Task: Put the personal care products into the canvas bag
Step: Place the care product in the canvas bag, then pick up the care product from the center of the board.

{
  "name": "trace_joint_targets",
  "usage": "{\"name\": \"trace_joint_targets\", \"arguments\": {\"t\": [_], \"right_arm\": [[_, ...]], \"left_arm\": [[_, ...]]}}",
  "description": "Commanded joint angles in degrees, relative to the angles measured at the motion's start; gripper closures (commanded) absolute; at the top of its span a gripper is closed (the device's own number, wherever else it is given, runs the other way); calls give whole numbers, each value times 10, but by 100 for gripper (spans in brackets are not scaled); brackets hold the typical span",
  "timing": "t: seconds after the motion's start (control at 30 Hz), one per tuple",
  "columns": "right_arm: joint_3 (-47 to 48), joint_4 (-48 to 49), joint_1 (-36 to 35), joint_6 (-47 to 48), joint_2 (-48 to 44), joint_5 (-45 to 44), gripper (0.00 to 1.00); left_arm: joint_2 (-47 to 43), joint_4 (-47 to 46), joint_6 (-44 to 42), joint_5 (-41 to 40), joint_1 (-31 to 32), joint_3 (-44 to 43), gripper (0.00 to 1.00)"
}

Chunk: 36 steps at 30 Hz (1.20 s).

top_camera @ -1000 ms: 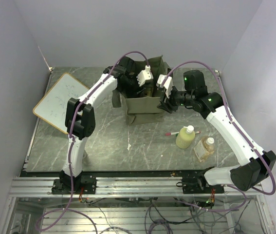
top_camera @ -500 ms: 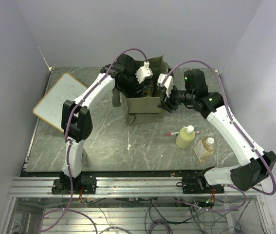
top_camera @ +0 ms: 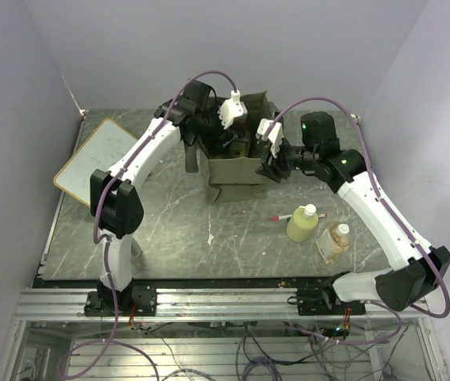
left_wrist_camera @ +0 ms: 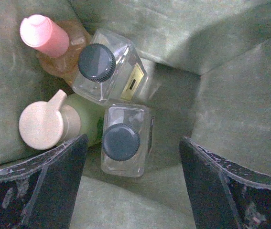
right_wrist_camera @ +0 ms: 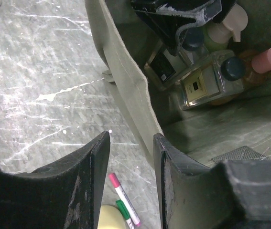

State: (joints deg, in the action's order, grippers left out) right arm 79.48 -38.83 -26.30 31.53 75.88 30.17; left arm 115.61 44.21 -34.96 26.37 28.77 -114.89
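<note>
A: Where does the boxy olive-green canvas bag (top_camera: 236,171) stand?

B: Upright at the far middle of the grey marbled table (top_camera: 169,230), with its mouth open and both arms at it.

A: The left gripper (left_wrist_camera: 133,140)?

B: It is over the mouth, pointing down inside. Its fingers (left_wrist_camera: 54,167) are spread wide with nothing between them. Below them four containers stand packed together on the bag's floor: a slim orange bottle with a pink cap (left_wrist_camera: 44,36), a clear square bottle with a dark cap (left_wrist_camera: 97,62), a second clear square bottle (left_wrist_camera: 121,143) and a yellow-green bottle with an off-white cap (left_wrist_camera: 42,125).

A: And the right gripper (right_wrist_camera: 131,138)?

B: It is at the bag's right wall, one finger outside and one inside. The fabric lies against the inner finger and a strip of table shows by the other — whether they pinch the wall I cannot tell.

A: Anything outside the bag?

B: Yes — to its near right stands another yellow-green bottle with a white cap (top_camera: 302,224), with an amber square bottle (top_camera: 333,242) just beside it on the right. A red-and-white pen (top_camera: 286,216) and a green-and-white pen lie at the yellow-green one's far side. A wood-framed whiteboard (top_camera: 98,163) lies at the table's left edge.
</note>
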Motion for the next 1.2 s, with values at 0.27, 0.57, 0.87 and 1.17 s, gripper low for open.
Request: {"name": "trace_joint_targets", "arguments": {"t": [0.27, 0.57, 0.87, 1.17], "right_arm": [[27, 12, 3, -20, -15, -4, 54], [29, 4, 39, -71, -44, -20, 46], [68, -124, 85, -67, -67, -93, 40], [64, -259, 114, -52, -82, -208, 36]], "left_arm": [[-84, -52, 23, -1, 4, 3, 10], [-163, -86, 60, -38, 4, 19, 9], [-258, -40, 47, -129, 3, 89, 6], [-342, 9, 65, -158, -48, 163, 2]]}}
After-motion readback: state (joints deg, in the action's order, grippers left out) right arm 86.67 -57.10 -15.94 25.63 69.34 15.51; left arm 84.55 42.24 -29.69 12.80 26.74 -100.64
